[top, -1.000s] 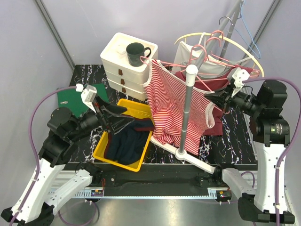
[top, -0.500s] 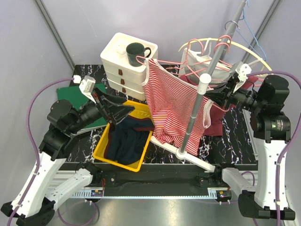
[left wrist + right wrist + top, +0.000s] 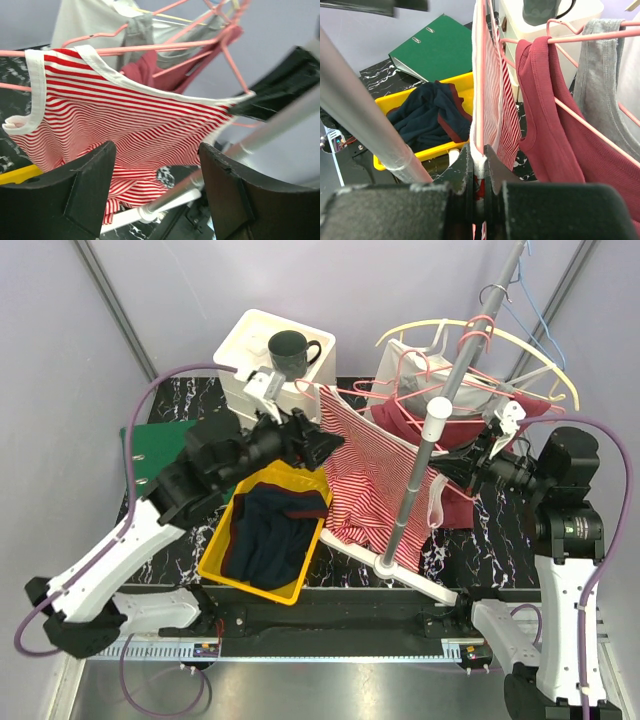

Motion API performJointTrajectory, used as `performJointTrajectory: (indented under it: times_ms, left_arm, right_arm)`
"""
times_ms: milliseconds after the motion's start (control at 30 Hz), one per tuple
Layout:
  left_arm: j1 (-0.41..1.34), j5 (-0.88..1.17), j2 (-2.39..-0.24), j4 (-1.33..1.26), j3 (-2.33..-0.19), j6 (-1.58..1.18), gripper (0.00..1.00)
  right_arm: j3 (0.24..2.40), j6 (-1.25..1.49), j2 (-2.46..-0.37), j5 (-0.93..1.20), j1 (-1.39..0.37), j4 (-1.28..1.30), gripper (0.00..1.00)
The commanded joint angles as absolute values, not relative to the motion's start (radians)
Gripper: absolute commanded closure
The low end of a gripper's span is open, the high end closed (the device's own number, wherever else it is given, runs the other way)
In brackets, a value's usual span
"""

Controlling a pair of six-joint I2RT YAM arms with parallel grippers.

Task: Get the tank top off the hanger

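Observation:
A red-and-white striped tank top (image 3: pixel 365 465) hangs on a pink hanger (image 3: pixel 306 382) from the tilted rack. My right gripper (image 3: pixel 441 458) is shut on its white-edged right shoulder, where the pink hanger wire (image 3: pixel 483 75) runs through; the jaws pinch the white trim (image 3: pixel 479 150). My left gripper (image 3: pixel 325 445) is open, close to the top's left side and well above the bin. In the left wrist view the striped cloth (image 3: pixel 135 125) spreads between and beyond my open fingers (image 3: pixel 90 185), which do not touch it. The pink hanger (image 3: pixel 150 48) runs along its upper edge.
A yellow bin (image 3: pixel 222 562) holding a dark blue garment sits at front left. A white drawer stack (image 3: pixel 250 350) with a black mug (image 3: pixel 290 352) stands behind, with a green binder (image 3: pixel 150 445) on the left. The grey rack pole (image 3: pixel 440 410) leans right. Maroon (image 3: pixel 545 110) and grey tops hang behind.
My left arm has swung from over the bin's left side up and right to the tank top's left edge. The rack pole has tilted further right. My right gripper keeps its hold.

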State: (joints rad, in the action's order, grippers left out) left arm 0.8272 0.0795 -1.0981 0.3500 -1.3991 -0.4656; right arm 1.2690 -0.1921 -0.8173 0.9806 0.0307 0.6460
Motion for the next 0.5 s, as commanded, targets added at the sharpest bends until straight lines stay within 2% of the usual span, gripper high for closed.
performJointTrajectory:
  times_ms: [0,200,467]
  left_arm:
    - [0.873,-0.239,-1.162,0.337,-1.496,-0.422,0.31]
    - [0.876,-0.302,-1.223,0.333,-1.546,-0.448,0.37]
    - [0.874,-0.328,-1.264,0.292,-1.562,-0.465,0.35]
  right_arm:
    - [1.266,-0.153,-0.782,0.994,0.026,0.558,1.00]
    - [1.244,-0.160,-0.755,1.002,0.025,0.561,1.00]
    - [1.209,-0.163,-0.723,1.006,0.025,0.560,1.00]
